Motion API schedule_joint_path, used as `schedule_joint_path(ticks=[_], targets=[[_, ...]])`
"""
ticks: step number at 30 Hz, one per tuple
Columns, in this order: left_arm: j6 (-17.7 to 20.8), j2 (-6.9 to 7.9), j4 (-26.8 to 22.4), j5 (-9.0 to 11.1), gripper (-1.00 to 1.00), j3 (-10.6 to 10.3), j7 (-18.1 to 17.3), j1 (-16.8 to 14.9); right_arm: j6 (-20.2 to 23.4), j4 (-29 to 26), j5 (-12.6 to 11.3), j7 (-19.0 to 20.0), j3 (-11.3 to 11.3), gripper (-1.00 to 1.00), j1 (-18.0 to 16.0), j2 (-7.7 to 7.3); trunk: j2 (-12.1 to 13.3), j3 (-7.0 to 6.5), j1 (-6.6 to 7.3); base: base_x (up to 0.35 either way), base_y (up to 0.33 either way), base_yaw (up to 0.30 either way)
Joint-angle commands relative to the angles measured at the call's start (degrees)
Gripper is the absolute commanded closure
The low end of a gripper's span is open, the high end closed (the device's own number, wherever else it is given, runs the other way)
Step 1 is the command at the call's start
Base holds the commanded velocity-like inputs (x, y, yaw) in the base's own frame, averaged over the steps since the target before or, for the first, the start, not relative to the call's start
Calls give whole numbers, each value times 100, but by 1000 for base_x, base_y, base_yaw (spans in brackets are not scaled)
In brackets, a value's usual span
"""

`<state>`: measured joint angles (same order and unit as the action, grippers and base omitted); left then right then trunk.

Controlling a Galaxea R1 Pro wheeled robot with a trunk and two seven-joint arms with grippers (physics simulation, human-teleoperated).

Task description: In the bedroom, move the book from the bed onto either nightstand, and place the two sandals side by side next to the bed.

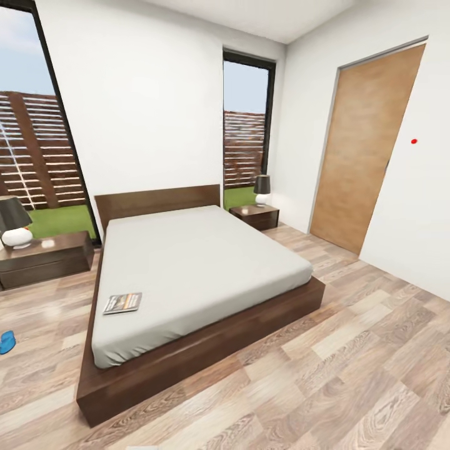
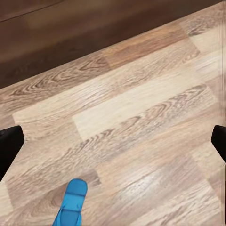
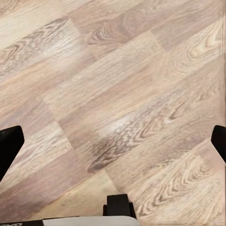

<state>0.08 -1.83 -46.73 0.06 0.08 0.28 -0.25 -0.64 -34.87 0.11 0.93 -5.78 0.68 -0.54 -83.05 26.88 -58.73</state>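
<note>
Floor planks [image 3: 117,94] lie close under both my wrists, each arm pointing down — the left gripper [image 2: 113,141] and right gripper [image 3: 113,141] both have their fingers spread wide, holding nothing, and one blue sandal [image 2: 71,205] lies on the planks under the left one. From my head, the book [image 1: 122,302] rests flat near the mattress's near-left corner on the bed [image 1: 206,350]. A nightstand [image 1: 44,257] stands at each side of the headboard — the far nightstand [image 1: 256,217] by the window — and a sandal tip [image 1: 7,341] shows at the left edge.
</note>
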Motion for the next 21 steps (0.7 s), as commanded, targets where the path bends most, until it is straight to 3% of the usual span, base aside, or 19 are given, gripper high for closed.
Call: schedule_joint_path(ticks=[1, 8, 21], targets=[[1, -1, -2, 1, -100, 1, 4, -2, -7, -8, 0, 10, -11, -100, 2, 2, -3, 5, 0, -1, 0, -267], [0, -1, -4, 2, -100, 1, 7, -2, -7, -10, -2, 10, -13, -100, 2, 1, -3, 5, 0, 0, 0, -232], [113, 7, -11, 7, -100, 26, 14, -2, -7, -6, 9, 6, -20, -100, 2, 5, -3, 5, 0, 0, 0, -23]])
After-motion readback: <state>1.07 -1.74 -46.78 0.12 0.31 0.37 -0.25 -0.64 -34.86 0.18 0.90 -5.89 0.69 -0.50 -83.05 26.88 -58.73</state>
